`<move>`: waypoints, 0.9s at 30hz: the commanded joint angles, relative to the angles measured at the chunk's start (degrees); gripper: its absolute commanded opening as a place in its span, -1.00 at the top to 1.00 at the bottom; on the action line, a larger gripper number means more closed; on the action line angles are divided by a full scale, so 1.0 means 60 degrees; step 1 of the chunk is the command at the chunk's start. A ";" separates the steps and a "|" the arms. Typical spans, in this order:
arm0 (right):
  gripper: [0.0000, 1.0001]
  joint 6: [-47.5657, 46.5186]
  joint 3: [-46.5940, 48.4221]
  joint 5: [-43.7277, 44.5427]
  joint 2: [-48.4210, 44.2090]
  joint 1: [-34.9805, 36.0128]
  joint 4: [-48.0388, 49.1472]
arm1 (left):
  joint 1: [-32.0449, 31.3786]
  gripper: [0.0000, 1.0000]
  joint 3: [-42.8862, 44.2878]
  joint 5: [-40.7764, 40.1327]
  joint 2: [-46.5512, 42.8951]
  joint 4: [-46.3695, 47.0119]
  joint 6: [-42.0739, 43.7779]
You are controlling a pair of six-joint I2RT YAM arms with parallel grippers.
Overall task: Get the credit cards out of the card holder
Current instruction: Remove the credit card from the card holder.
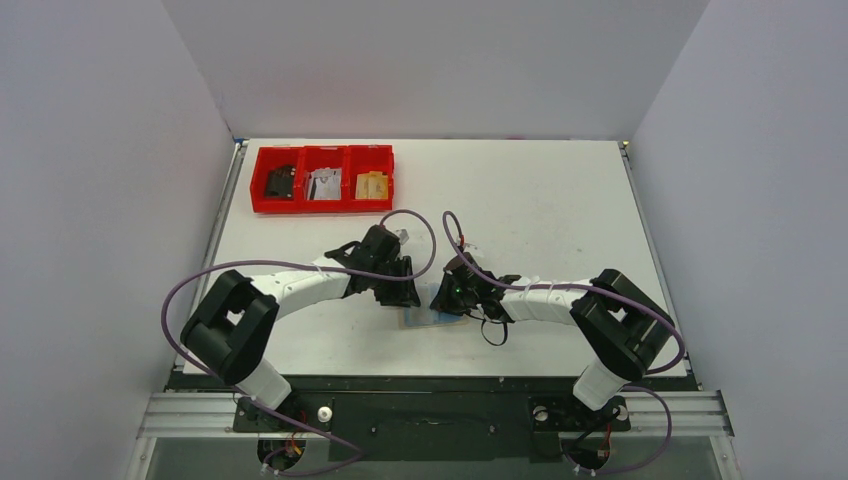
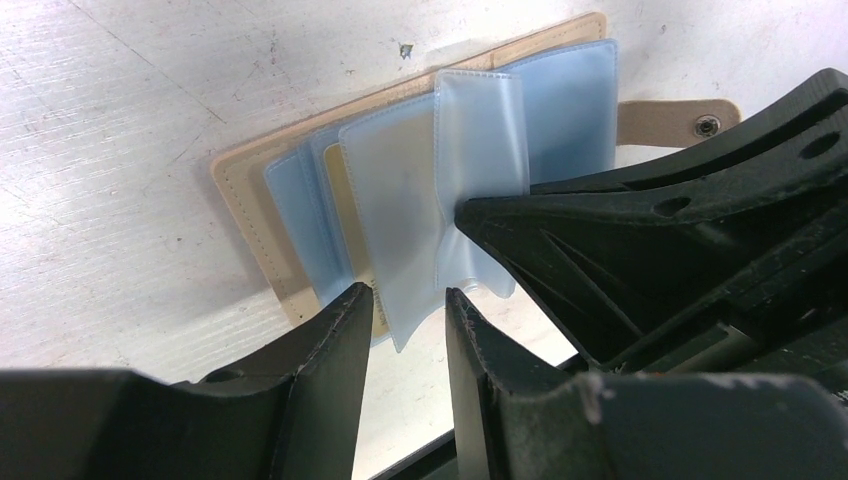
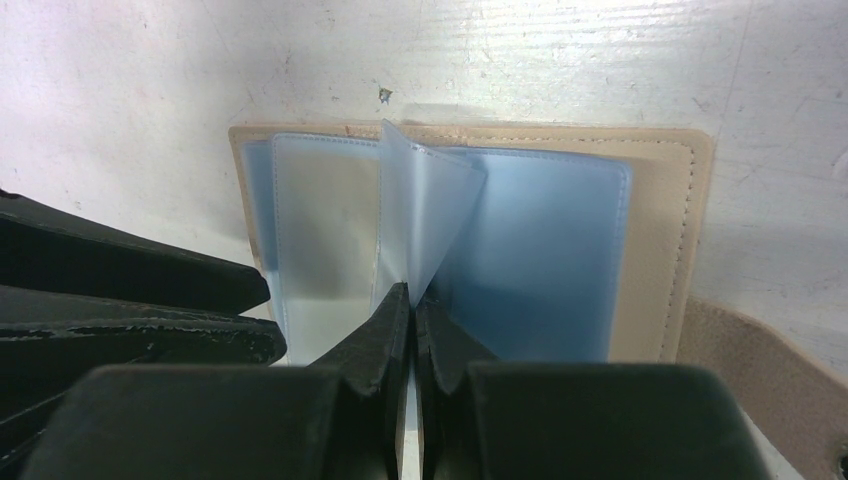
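**Card holder open, credit cards [image 3: 540, 250] inside**

The card holder [image 1: 428, 318] lies open by the middle of the table's [image 1: 540, 200] near edge. The right gripper [image 3: 412, 292] is closed, pinching an upright plastic leaf [image 3: 420, 200]. The left gripper [image 2: 405, 295] stands part open astride a second leaf [image 2: 395, 220].

Left claw [image 2: 405, 295] jaws parted, right claw [image 3: 412, 298] pinched closed, arms angled inward

Looked like a robotics lab test cell; white table [image 1: 560, 200] boxed in by plain pale walls [image 1: 100, 150]; left arm [image 1: 300, 284] and right arm [image 1: 545, 300] bolted beside an aluminium rail [image 1: 190, 412]; red parts tray [image 1: 322, 206] at the back.
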 commanded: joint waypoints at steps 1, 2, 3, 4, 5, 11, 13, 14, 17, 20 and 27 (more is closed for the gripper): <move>1.00 -0.0203 -0.0246 0.0333 0.0301 -0.0065 -0.0460 | -0.0090 0.39 0.0094 0.0031 0.0185 0.0432 0.0062; 1.00 -0.0205 -0.0247 0.0336 0.0298 -0.0066 -0.0464 | -0.0100 0.39 0.0083 0.0029 0.0202 0.0448 0.0062; 1.00 -0.0205 -0.0240 0.0330 0.0297 -0.0059 -0.0468 | -0.0121 0.39 0.0088 0.0029 0.0235 0.0456 0.0039; 1.00 -0.0209 -0.0243 0.0336 0.0308 -0.0056 -0.0468 | -0.0122 0.39 0.0092 0.0058 0.0256 0.0502 0.0043; 1.00 -0.0208 -0.0239 0.0337 0.0296 -0.0068 -0.0461 | -0.0145 0.39 0.0078 0.0080 0.0282 0.0534 0.0034; 1.00 -0.0207 -0.0275 0.0353 0.0287 -0.0060 -0.0460 | -0.0172 0.39 0.0024 0.0265 0.0463 0.0825 -0.0069; 1.00 -0.0206 -0.0272 0.0353 0.0285 -0.0064 -0.0466 | -0.0179 0.39 0.0013 0.0320 0.0528 0.0911 -0.0111; 1.00 -0.0213 -0.0274 0.0360 0.0269 -0.0059 -0.0468 | -0.0185 0.39 0.0019 0.0321 0.0549 0.0931 -0.0125; 1.00 -0.0213 -0.0283 0.0359 0.0220 -0.0068 -0.0462 | -0.0197 0.39 0.0030 0.0316 0.0611 0.0986 -0.0144; 1.00 -0.0220 -0.0234 0.0334 0.0100 -0.0063 -0.0521 | -0.0203 0.45 0.0024 0.0296 0.0619 0.1004 -0.0161; 0.80 -0.0340 0.0130 0.0449 -0.0697 -0.0066 -0.1064 | -0.0219 0.50 -0.0002 0.0355 0.0577 0.1116 -0.0201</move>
